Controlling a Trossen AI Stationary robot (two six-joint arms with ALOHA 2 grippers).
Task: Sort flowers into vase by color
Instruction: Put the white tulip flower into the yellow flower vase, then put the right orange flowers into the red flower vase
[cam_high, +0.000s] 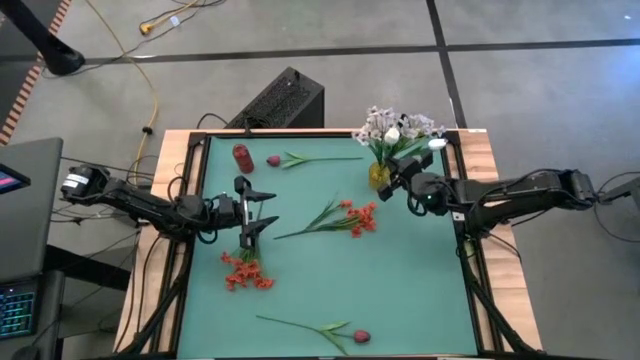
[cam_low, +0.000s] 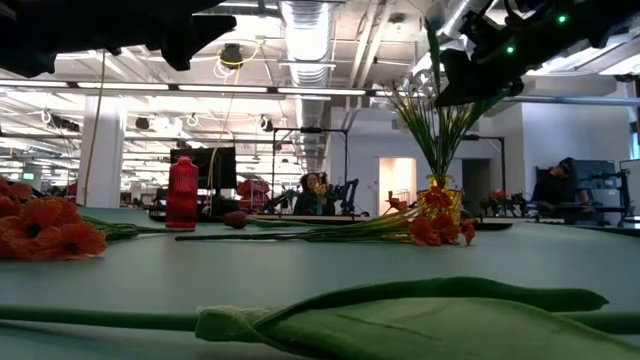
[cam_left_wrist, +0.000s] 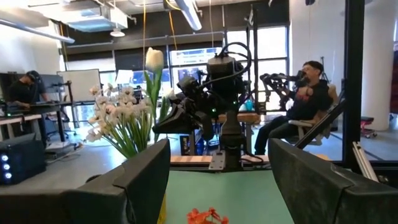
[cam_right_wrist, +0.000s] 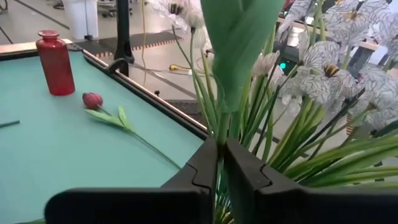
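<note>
Over the yellow vase (cam_high: 379, 176), right claw (cam_high: 403, 180) pinches the white bud's stem (cam_right_wrist: 219, 134); next, release. Left claw (cam_high: 262, 208) waits apart.

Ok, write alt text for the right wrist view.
The right gripper pinches a green flower stem among white flowers. Beyond, on the green table, stand a red bottle and a lying pink bud.

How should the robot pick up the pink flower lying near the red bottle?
Probably by the bare green stem, coming straight down from above. The pink flower lies flat on the table, its stem stretching away from the red bottle, with open space around that thin middle part.
</note>
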